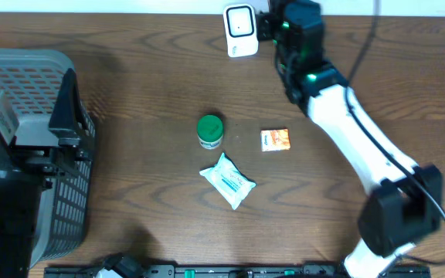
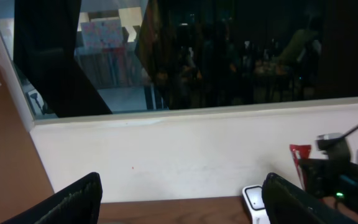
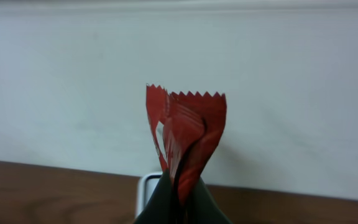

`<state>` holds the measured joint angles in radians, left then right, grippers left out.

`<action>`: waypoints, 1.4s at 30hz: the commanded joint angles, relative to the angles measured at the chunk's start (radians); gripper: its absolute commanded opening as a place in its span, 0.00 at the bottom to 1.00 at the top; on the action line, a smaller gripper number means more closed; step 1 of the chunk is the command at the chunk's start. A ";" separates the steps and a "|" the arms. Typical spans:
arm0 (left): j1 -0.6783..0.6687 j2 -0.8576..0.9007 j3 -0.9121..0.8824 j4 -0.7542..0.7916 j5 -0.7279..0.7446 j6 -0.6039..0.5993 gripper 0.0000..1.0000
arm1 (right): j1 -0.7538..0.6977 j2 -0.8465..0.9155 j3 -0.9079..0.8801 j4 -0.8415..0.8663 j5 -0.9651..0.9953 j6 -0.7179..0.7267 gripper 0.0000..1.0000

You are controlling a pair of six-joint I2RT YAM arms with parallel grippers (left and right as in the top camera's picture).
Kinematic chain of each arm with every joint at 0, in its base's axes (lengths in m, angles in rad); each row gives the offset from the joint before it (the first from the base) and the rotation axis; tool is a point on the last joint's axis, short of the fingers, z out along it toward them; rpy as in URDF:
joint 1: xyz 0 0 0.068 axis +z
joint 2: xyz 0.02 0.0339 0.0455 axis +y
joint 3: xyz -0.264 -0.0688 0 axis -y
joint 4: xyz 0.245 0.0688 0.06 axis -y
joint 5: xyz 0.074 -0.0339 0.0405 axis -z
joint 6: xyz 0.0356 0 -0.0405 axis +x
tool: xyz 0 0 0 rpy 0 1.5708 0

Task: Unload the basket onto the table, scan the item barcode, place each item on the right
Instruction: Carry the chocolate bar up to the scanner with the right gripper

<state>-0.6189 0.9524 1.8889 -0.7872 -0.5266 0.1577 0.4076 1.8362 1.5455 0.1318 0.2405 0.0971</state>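
Red packet [image 3: 188, 137]: you hold it upright, serrated edge on top, clamped at its lower end in your right gripper [image 3: 178, 199], whose jaws are closed tight on it. It is off the tabletop at the far edge, facing the white wall. The white scanner [image 1: 240, 29] stands at that same far edge, just beside the gripper, on its left in the overhead view. The right wrist view shows the scanner's top just below the packet.

Your left gripper [image 2: 182, 186] is open wide and carries nothing. It sits raised at the left edge, over the grey basket [image 1: 72, 208].

Mid-tabletop, well apart from the scanner:
- a green-lidded jar [image 1: 210, 130]
- an orange packet [image 1: 275, 140] near it, to the right
- a white pouch [image 1: 228, 180] just nearside of the jar
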 commanded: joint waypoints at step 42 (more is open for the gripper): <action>0.000 -0.007 -0.007 0.002 -0.009 0.003 0.83 | 0.159 0.772 0.569 0.182 0.226 -0.660 0.01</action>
<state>-0.6189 0.9527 1.8877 -0.7876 -0.5270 0.1577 0.5339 2.6209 2.0869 0.3523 0.4103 -0.5415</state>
